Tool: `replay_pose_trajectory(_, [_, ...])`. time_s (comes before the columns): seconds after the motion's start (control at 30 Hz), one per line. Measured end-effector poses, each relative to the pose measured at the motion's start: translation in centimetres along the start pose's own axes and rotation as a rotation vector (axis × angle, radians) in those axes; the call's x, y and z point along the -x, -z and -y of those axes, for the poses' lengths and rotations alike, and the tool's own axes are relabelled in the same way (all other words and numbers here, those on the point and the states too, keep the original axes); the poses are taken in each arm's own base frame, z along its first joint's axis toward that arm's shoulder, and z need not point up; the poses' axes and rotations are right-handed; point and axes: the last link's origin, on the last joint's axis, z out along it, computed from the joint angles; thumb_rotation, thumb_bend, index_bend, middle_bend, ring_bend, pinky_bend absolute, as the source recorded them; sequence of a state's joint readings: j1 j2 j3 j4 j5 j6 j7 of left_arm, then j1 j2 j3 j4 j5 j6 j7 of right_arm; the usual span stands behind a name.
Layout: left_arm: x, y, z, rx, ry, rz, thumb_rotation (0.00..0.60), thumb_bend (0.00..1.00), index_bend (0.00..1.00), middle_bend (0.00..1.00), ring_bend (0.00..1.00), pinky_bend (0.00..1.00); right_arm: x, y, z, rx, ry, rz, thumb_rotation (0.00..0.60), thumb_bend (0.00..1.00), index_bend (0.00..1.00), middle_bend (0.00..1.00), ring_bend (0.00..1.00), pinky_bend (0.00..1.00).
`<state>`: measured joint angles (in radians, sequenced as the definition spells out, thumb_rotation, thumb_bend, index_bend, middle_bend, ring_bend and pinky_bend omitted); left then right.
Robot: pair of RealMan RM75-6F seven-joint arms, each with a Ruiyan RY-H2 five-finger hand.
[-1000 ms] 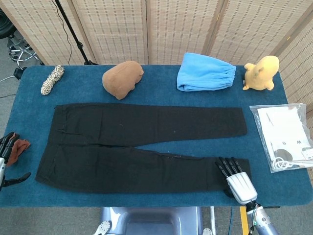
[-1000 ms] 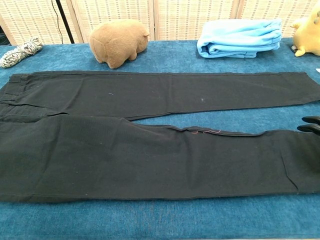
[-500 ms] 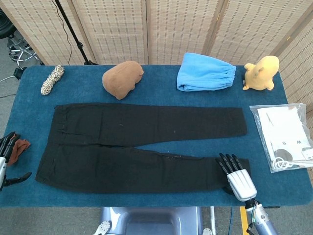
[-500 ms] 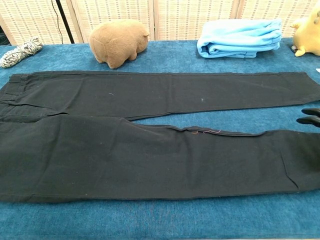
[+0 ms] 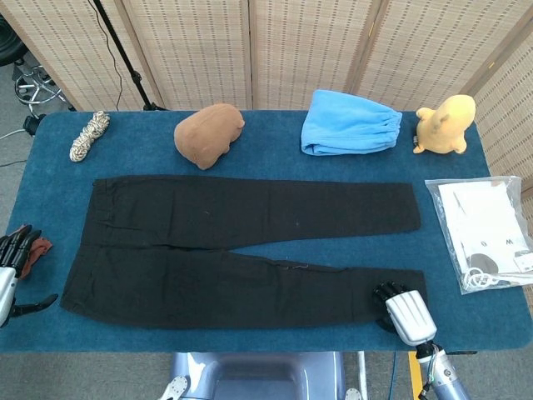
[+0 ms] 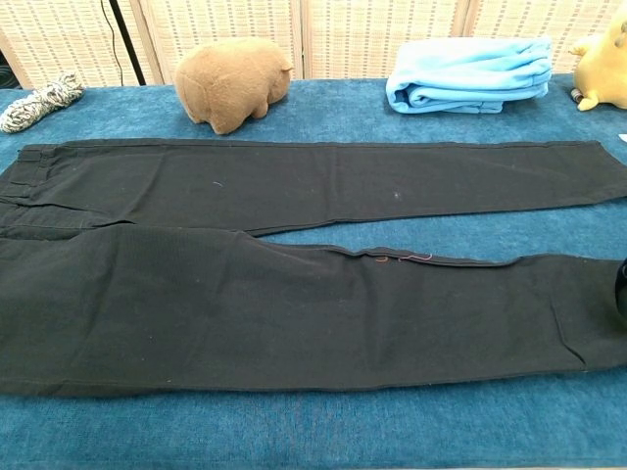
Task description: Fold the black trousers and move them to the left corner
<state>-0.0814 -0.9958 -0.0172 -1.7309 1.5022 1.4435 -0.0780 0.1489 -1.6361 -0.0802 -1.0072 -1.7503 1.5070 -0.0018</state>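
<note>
The black trousers [image 5: 241,250] lie spread flat and unfolded across the middle of the blue tabletop [image 5: 275,162], waist toward the left and both legs running to the right, the two legs parted by a narrow wedge of bare cloth. The right hand [image 5: 402,310] sits at the near right edge, on the cuff of the nearer leg; its fingers [image 5: 386,292] are curled down onto the hem, but whether they actually grip the fabric cannot be told. In the chest view only a dark sliver of that hand [image 6: 621,290] shows at the right border. The left hand [image 5: 12,271] hovers off the left edge of the tabletop, its fingers spread and holding nothing, just beside a small rust-coloured rag [image 5: 35,252]. Along the far edge sit a coil of rope [image 5: 89,135], a brown plush animal [image 5: 208,133], a folded light-blue cloth [image 5: 348,122] and a yellow plush toy [image 5: 445,123]. A clear plastic bag of papers [image 5: 483,233] lies at the right side.
</note>
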Motion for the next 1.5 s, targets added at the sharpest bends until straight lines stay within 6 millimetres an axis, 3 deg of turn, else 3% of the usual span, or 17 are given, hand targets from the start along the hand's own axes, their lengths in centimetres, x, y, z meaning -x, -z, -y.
replay_pose_trajectory(0.5, [0.3, 0.1, -0.3, 0.027, -0.009, 0.015, 0.6, 0.0, 0.0, 0.0, 0.0, 0.0, 0.3, -0.1, 0.0, -0.004, -0.03, -0.004, 0.6, 0.65, 0.59, 0.51, 0.47, 0.64])
replay_pose_trajectory(0.67, [0.9, 0.0, 0.0, 0.075, -0.046, 0.01, 0.6, 0.0, 0.0, 0.0, 0.0, 0.0, 0.1, -0.1, 0.1, -0.004, -0.046, -0.007, 0.6, 0.66, 0.59, 0.52, 0.47, 0.64])
replay_pose_trajectory(1.13, [5.1, 0.3, 3.1, 0.289, -0.206, 0.162, 0.6, 0.0, 0.0, 0.0, 0.0, 0.0, -0.1, -0.4, 0.4, 0.009, -0.073, -0.002, 0.6, 0.66, 0.59, 0.52, 0.47, 0.64])
replay_pose_trajectory(1.5, [8.1, 1.5, 5.9, 0.262, -0.221, 0.259, 0.6, 0.02, 0.0, 0.01, 0.0, 0.0, -0.3, -0.6, 0.4, 0.029, -0.09, -0.005, 0.6, 0.66, 0.59, 0.52, 0.47, 0.64])
